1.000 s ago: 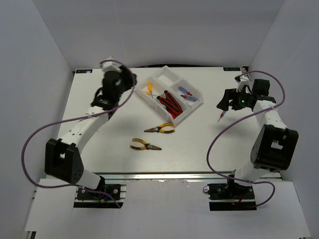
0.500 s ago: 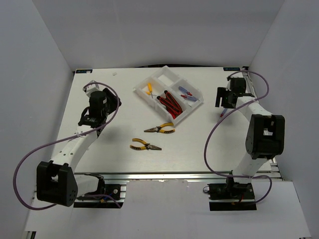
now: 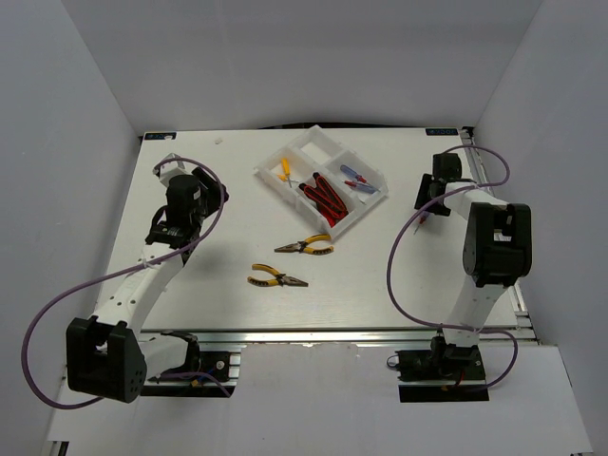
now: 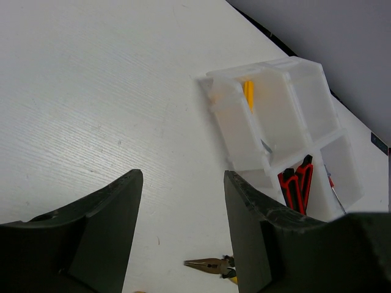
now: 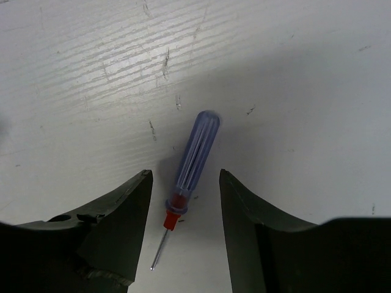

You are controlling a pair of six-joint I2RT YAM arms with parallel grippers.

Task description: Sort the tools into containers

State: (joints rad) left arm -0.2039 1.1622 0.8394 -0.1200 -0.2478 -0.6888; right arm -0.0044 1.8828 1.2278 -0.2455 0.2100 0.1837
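Right hand [image 5: 184,178] is held spread, with one finger to either side of a screwdriver [image 5: 194,152] and nothing pinched; whether the fingertips touch the bench [image 3: 380,275] cannot be told. The screwdriver is laid flat on the bench's right side, well apart from the tray [image 3: 283,154], its clear blue handle pointed away from the wrist and its thin shaft, joined at a red collar, pointed back toward it. Left hand [image 4: 181,177] is likewise spread and empty, hung over bare bench to the left of the tray. Two knives [image 3: 323,199] are seen in one compartment, small screwdrivers [image 3: 353,179] in another and a yellow tool [image 3: 284,169] in a third, while two pliers [image 3: 304,247] are left on the bench just in front of the tray. The step in hand is judged to be the pick-up of the loose screwdriver. It is expected to be very light and stiff, but its smooth, round plastic handle is likely to roll or slip if it is nudged from one side. A hold across the middle of the handle, above the red collar, is advised, since the shaft is too thin to be gripped surely and the fingers are already lined up to close across the handle.
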